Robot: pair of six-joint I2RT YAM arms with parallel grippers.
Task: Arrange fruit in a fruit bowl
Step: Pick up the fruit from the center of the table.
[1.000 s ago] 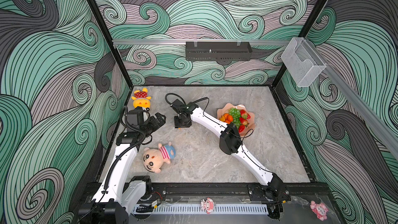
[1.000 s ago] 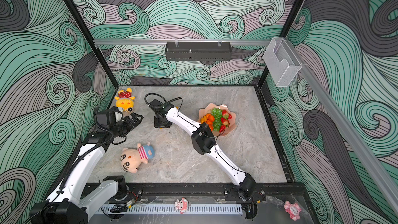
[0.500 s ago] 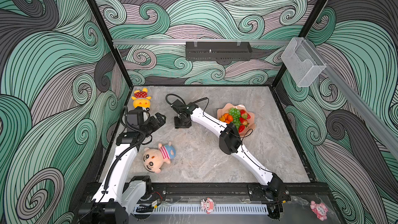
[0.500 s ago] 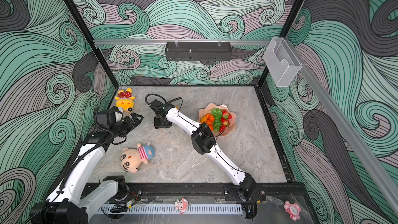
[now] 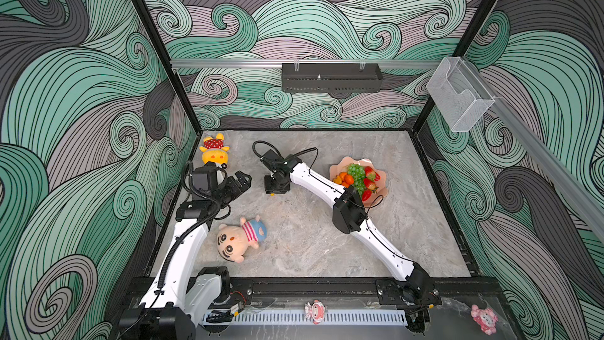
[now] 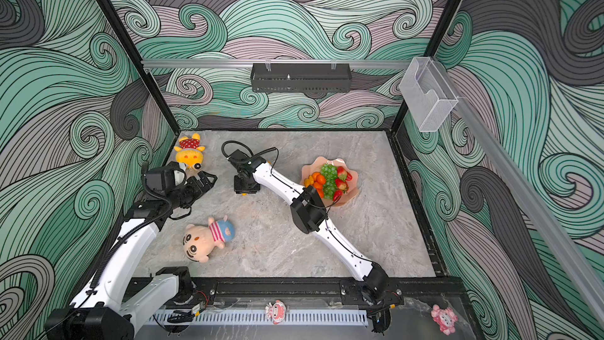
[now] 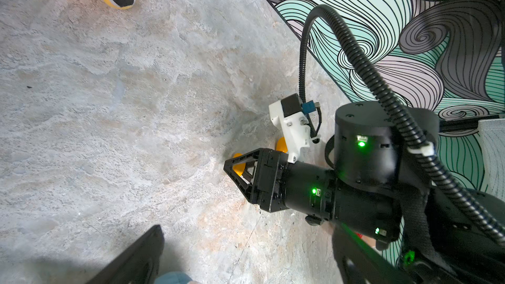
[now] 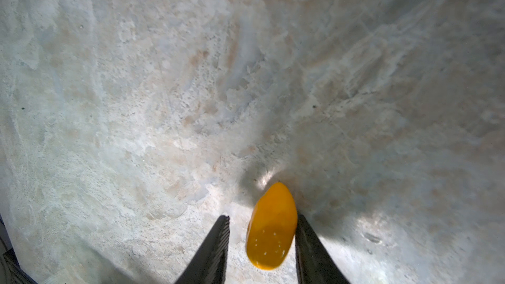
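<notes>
Hanging tip-down in both top views, R gripper (image 5: 274, 191) sits mid-far on the table (image 5: 294, 240), well left of the fruit bowl (image 5: 380, 188), a kumquat (image 5: 270, 193) at its tips; bowl holds grapes (image 5: 357, 174), strawberries (image 5: 369, 173), tangerines (image 5: 346, 178). L gripper (image 5: 245, 182) hovers near the left wall, jaws apart, holding nothing. Left wrist cam: kumquat shows thru R's finger frame. Right wrist cam: jaws partly open astride the kumquat, one finger (image 8: 314, 249) touching or v. close, other w/ a gap, not clamped
</notes>
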